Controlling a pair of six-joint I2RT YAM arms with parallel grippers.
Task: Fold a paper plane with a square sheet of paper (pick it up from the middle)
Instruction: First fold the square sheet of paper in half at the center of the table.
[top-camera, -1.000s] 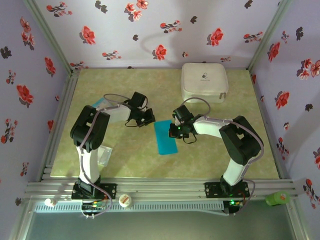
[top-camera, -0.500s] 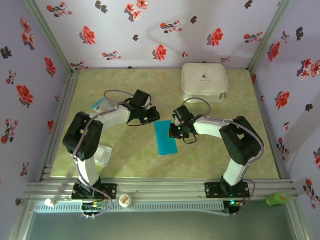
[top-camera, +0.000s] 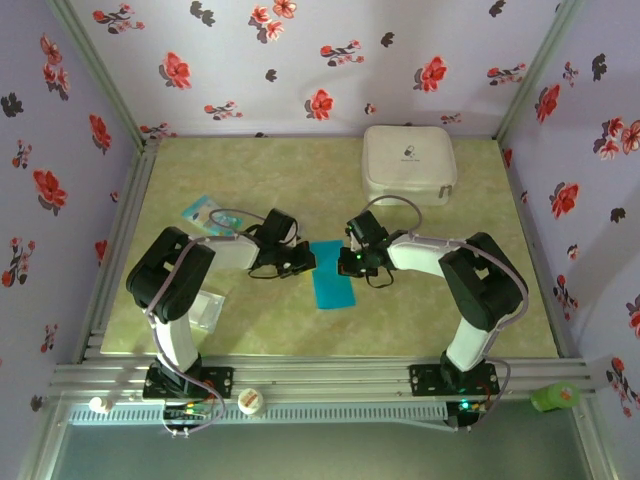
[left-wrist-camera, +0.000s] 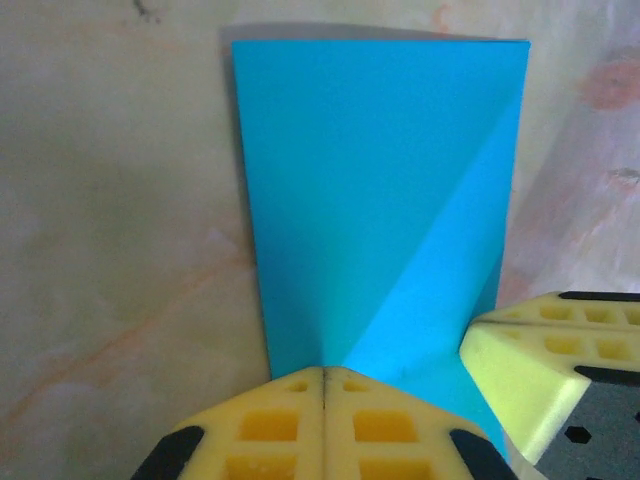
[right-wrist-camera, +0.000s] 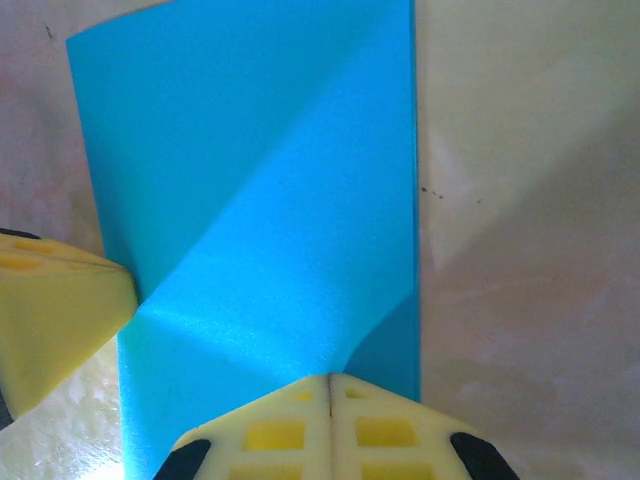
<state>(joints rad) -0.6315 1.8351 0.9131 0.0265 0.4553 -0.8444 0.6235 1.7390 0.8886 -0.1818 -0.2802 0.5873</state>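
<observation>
The square sheet of paper (top-camera: 332, 285) lies on the table as a teal-blue folded oblong. In the wrist views a diagonal shadow edge shows across the sheet (left-wrist-camera: 380, 180) (right-wrist-camera: 250, 200). My left gripper (top-camera: 308, 262) is shut, its tips (left-wrist-camera: 325, 372) resting on the sheet's near-left part at the foot of the diagonal shadow edge. My right gripper (top-camera: 347, 262) is shut too, its tips (right-wrist-camera: 330, 380) down on the sheet near its right edge. Each wrist view catches the other gripper's yellow fingers (left-wrist-camera: 530, 350) (right-wrist-camera: 55, 320) at the side. The paper plane is out of view.
A white case (top-camera: 408, 163) stands at the back right. A pale-blue printed packet (top-camera: 200, 210) lies at the back left and a clear plastic packet (top-camera: 205, 310) at the front left. The flowered walls close in three sides.
My left gripper has swung from the back left down to the sheet's left edge. The right gripper and the sheet have stayed put.
</observation>
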